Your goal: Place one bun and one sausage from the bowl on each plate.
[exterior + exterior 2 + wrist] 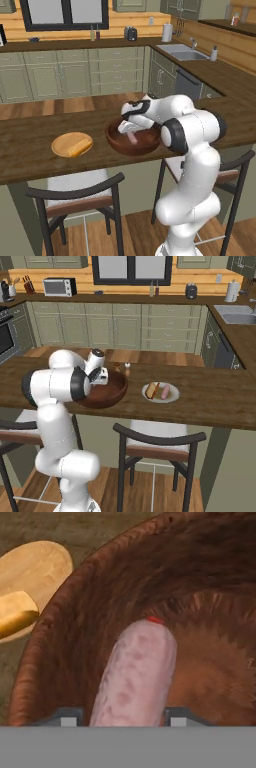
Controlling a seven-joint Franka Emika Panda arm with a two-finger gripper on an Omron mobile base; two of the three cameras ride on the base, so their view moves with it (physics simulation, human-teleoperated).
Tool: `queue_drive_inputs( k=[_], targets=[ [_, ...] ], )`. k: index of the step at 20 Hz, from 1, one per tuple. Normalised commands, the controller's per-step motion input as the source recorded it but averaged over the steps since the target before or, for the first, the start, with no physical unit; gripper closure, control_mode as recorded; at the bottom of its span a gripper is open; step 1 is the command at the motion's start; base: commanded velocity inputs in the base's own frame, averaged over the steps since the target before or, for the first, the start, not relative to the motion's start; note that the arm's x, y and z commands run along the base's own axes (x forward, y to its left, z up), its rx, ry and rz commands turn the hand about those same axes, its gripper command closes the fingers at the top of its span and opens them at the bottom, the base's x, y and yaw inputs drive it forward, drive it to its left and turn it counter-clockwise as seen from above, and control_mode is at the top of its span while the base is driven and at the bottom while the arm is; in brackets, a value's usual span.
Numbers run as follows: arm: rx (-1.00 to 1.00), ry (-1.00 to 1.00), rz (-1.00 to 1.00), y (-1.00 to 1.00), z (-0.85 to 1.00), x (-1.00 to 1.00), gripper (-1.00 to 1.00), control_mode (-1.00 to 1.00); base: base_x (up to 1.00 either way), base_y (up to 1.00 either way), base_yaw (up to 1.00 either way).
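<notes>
On the dark wooden counter (30, 160), the gripper (127, 716) stands half-closed around a pink sausage (135, 674) inside the dark wooden bowl (75, 612).

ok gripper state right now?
Gripper: jaws on either side of the sausage inside the bowl; whether it is gripped yet cannot be told.

The dark wooden counter (30, 150) bears the bowl (132, 142), tan plate (67, 145) and pale plate (161, 398).
</notes>
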Motion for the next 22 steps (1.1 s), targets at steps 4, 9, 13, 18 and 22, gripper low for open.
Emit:
queue_drive_inputs(
  k=[4,9,13,18,22],
  targets=[
    [0.0,-0.01,-0.15,0.09,0.92,-0.83,1.0,-1.0,0.0,0.0,0.0],
    [0.0,0.0,-0.18,0.1,1.0,-0.28,1.0,-1.0,0.0,0.0,0.0],
    [0.0,0.0,-0.18,0.74,0.97,-0.45,1.0,-1.0,0.0,0.0,0.0],
    [-0.01,0.0,-0.2,1.0,0.45,-0.41,1.0,-1.0,0.0,0.0,0.0],
    [0.01,0.0,-0.2,1.0,0.06,0.0,1.0,-1.0,0.0,0.0,0.0]
  ],
)
